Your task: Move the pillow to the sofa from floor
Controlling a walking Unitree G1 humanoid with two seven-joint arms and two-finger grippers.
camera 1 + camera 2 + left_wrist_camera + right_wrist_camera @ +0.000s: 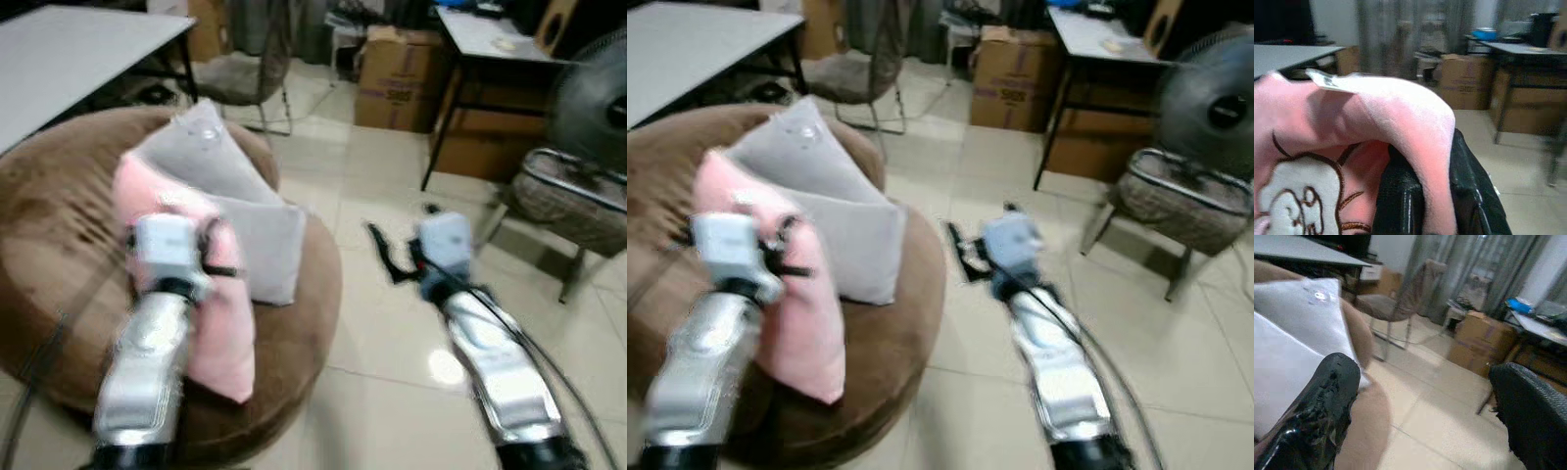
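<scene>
A pale tiled floor (392, 225) is seen from the left eye, with cardboard boxes (397, 78), a dark-legged table and a standing fan along the far side, and a white table at the far left. Before the robot a round brown velvety sofa seat (59, 255) is set, and a grey square cushion (235, 211) is propped near its middle. The soft pink pillow (220, 333) is held up over the seat, inside its near edge, its long axis running from the middle toward the robot, and it is pinched by the left gripper (211, 257), which is plainly the nearer arm.

In the right eye view the right gripper (965, 257) is held over bare floor, just beside the seat's right edge, and nothing is carried by it.

From the left wrist a fold of pink plush with a white embroidered patch is seen clamped between the black fingers (1400, 205).

From the right wrist the fingers (1317, 416) are spread wide, with the grey cushion just beyond them.
</scene>
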